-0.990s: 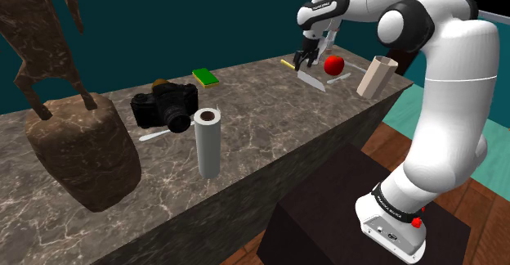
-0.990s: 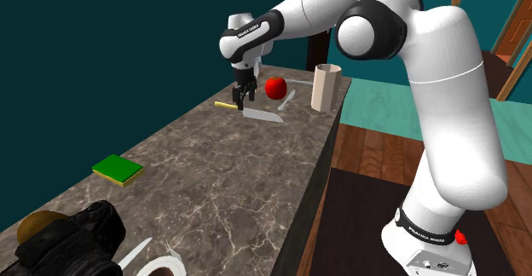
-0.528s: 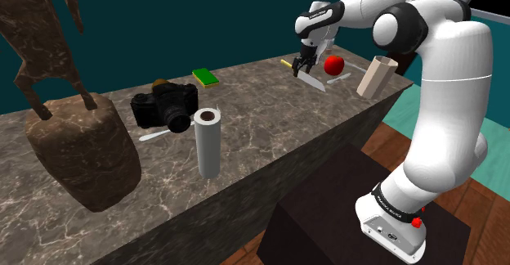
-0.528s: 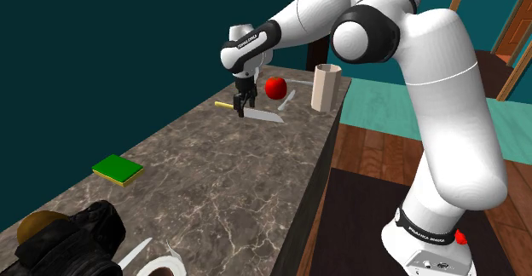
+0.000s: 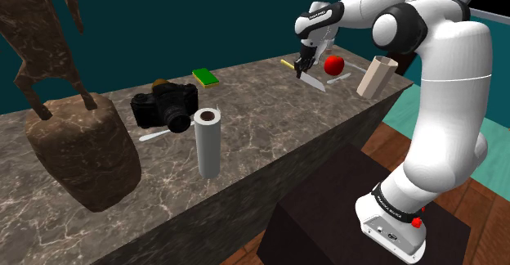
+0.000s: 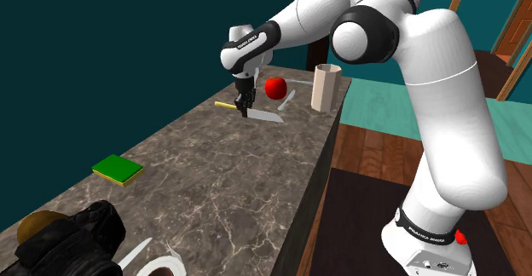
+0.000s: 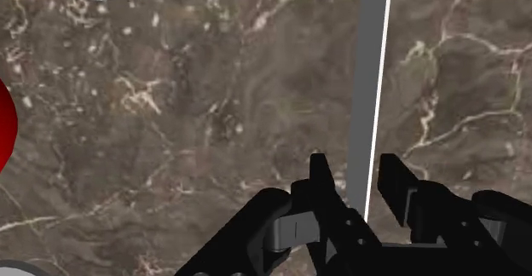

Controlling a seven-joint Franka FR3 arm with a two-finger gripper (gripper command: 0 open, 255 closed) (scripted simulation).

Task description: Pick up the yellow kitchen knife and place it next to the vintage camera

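Observation:
The knife stands on its edge on the marble counter (image 5: 270,116), with its yellow handle (image 5: 286,62) toward the wall and its grey blade (image 5: 314,81) toward the counter's edge. My gripper (image 5: 301,69) points straight down on it where handle meets blade, seen also in the second exterior view (image 6: 245,108). In the wrist view the fingers (image 7: 322,185) have drawn partly in on both sides of the grey blade (image 7: 372,78), but the gripper (image 7: 358,181) is not yet shut on the knife. The black vintage camera (image 5: 163,106) stands far down the counter, toward the shoulder view's left.
A red apple (image 5: 333,65), a white spoon (image 5: 339,78) and a beige cup (image 5: 376,77) sit just beyond the knife. A green sponge (image 5: 205,77), an upright paper roll (image 5: 208,141) and a big brown statue (image 5: 78,141) stand near the camera.
The gripper came down onto the knife, then its fingers began to draw in from wide apart around the blade. The knife has not moved.

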